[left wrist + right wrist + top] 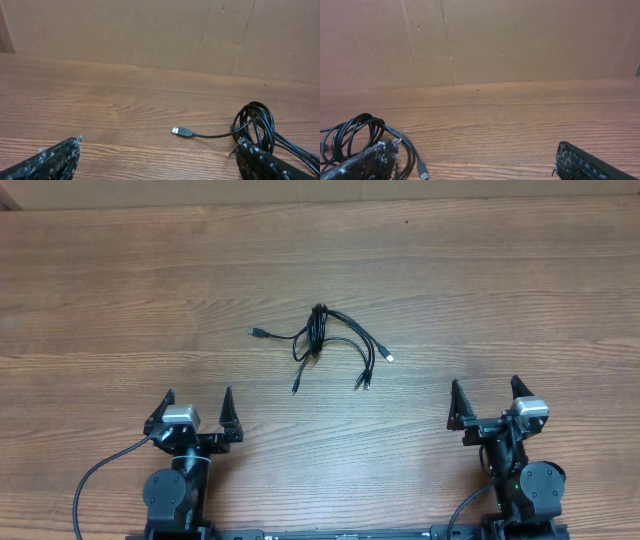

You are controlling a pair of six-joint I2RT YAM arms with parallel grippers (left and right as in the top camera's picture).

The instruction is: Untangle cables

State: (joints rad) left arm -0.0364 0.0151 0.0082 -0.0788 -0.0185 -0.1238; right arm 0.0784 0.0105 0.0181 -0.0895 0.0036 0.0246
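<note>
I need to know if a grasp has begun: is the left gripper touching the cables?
Apart. The overhead view shows a wide strip of bare table between the open left gripper and the cables.

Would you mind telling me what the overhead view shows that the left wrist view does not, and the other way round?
Only overhead: the right tool, open, and the cable ends fanning toward the arms. Only left wrist: the face of the cardboard wall behind the table. Both: the looped cables, the one plug lying out to their left, and the open left tool.
</note>
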